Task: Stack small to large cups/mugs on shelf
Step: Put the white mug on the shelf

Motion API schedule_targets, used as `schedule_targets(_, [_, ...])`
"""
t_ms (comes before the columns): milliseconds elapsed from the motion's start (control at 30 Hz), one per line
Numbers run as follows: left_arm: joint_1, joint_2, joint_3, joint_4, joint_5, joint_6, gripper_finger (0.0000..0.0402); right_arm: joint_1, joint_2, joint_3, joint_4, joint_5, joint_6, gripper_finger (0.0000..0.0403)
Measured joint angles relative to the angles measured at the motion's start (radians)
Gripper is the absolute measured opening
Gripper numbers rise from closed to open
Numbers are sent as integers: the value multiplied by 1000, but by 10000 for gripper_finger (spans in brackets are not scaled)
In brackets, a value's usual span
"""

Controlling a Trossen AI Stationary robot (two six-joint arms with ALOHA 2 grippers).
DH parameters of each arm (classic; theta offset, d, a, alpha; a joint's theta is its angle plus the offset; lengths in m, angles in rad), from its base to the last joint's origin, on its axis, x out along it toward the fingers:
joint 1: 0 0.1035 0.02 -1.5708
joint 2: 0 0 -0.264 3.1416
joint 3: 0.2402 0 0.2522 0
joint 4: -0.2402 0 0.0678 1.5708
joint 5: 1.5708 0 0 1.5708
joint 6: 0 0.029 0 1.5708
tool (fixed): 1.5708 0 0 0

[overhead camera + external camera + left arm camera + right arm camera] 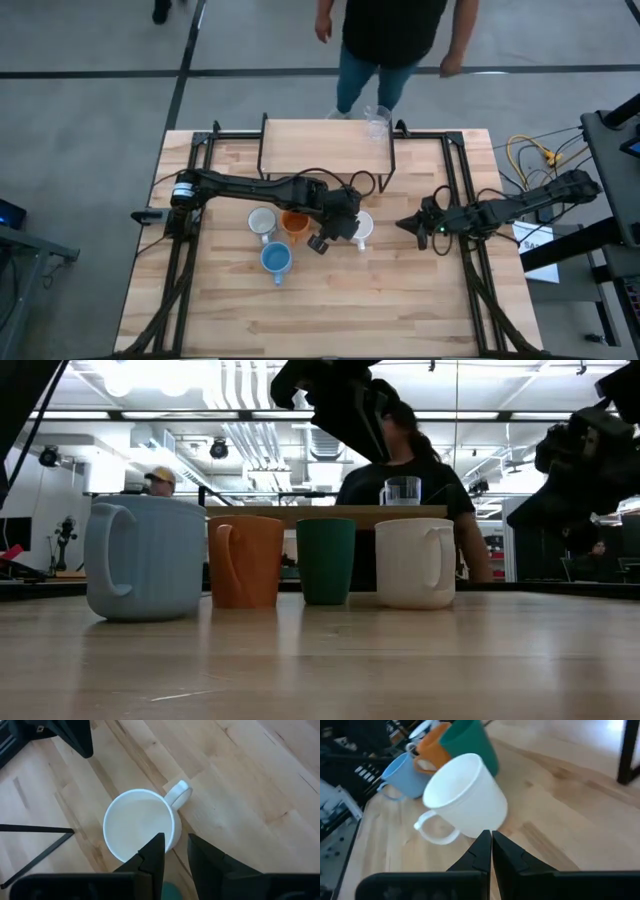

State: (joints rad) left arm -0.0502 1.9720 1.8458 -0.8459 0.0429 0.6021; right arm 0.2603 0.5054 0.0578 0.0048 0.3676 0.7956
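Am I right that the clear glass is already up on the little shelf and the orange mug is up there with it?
Half right. The clear glass stands on the shelf, but the orange mug is down on the table among the other mugs. The high view shows it.

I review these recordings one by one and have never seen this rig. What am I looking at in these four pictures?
Two dark robot arms work at a wooden table. One picture looks straight down, one looks level across the tabletop, and two come from cameras on the arms' wrists.

The left gripper hovers over a white mug, its fingers slightly apart, holding nothing. The right gripper waits to the right of that mug, fingers shut and empty.

Beside it on the table stand a dark green cup, an orange mug, a light blue mug and another white mug. A clear glass stands on the small shelf. A person stands behind.
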Motion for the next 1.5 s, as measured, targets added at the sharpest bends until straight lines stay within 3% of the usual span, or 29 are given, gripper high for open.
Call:
schedule_targets(433, [0, -7, 2, 1, -5, -21, 68, -36, 63, 24, -8, -2, -44, 8])
schedule_targets(733, [0, -7, 2, 0, -8, -22, 68, -122, 176, 80, 6, -61, -112, 8])
schedule_targets(1133, [0, -23, 2, 0, -24, -23, 68, -136, 318, 116, 39, -98, -164, 8])
schedule_targets(1500, [-1, -24, 4, -24, -26, -71, 68, -136, 442, 116, 199, -106, -179, 8])
